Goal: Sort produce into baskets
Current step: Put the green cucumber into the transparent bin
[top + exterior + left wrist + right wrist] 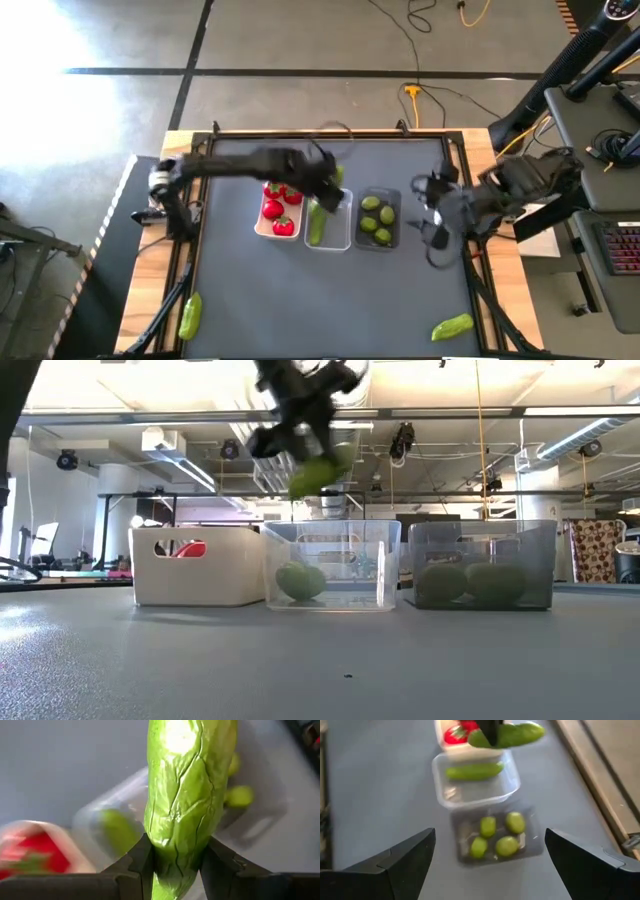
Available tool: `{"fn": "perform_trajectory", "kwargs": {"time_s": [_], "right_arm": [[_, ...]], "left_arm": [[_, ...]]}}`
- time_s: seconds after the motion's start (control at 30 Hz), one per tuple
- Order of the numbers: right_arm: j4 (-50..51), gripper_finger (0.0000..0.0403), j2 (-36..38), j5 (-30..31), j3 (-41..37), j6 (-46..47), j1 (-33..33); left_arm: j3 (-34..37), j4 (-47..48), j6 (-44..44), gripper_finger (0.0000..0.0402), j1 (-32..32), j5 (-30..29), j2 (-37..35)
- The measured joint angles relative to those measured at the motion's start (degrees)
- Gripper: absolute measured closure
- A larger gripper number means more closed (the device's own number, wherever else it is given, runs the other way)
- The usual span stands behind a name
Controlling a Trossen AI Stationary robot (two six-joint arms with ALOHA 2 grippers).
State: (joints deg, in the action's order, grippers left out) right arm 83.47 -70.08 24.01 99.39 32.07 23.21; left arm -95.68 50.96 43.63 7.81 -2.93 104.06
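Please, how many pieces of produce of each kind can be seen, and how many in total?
Tomatoes: 4, in the white basket.
Cucumbers: 4: one in the left gripper, one in the clear basket, two loose on the table.
Limes: 4, in the grey basket.
Total: 12

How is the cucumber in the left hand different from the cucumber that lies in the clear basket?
The held cucumber is up in the air, clamped in the left hand above the baskets; the resting cucumber lies flat on the floor of the clear basket. In the right wrist view the held one looks thicker, perhaps only because it is nearer. Both are long, green and much alike.
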Motion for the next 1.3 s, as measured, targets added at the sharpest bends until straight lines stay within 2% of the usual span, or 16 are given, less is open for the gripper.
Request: {"fn": "perform_trajectory", "kwargs": {"time_s": [0.1,0.17,0.33,0.43,0.6,0.77,0.97,1.07,1.17,1.3], "right_arm": [[0.56,0.0035,0.0,0.41,-1.29,3.11,6.68],[0.42,0.0035,-0.04,1.22,-2.3,5.76,11.26],[0.44,0.0035,-0.29,1.49,-4.53,17.97,22.34],[0.28,0.0035,-0.69,2.5,-6.24,27.8,30.18],[0.27,0.0035,-2.39,8.4,-9.42,40.99,40.02],[0.21,0.0035,-4.3,9.13,-11.03,47.81,43.31],[0.16,0.0035,-7.62,8.71,-11.78,48.02,45.21],[-1.27,0.0035,-9.7,3.24,-11.78,44.55,45.54],[-3.31,0.0035,-11.88,-3.53,-11.78,40.99,45.56],[-5.68,0.0035,-14.35,-6.45,-11.78,38.47,45.56]], "left_arm": [[-6.86,0.12,9.03,0.03,-4.86,-3.66,6.86],[-11.49,2.32,13.09,0.03,-5.97,-4.19,12.08],[-21.23,15.18,19.27,0.03,-6.08,-4.8,22.97],[-24.83,22.03,21.71,0.03,-5.9,-5.06,25.84],[-26.49,19.99,25.26,0.0297,-6.15,-2.35,27.33],[-25.25,20.15,26.8,0.0287,-6.16,-1.05,27.38],[-22.94,16.79,27.41,0.0281,-5.85,0.82,27.38],[-22.53,12.24,27.22,0.0265,-5.87,1.11,27.38],[-22.93,11.84,27.35,0.0239,-5.87,1.15,27.38],[-23.97,13.91,27.28,0.0199,-5.87,1.14,27.29]]}}
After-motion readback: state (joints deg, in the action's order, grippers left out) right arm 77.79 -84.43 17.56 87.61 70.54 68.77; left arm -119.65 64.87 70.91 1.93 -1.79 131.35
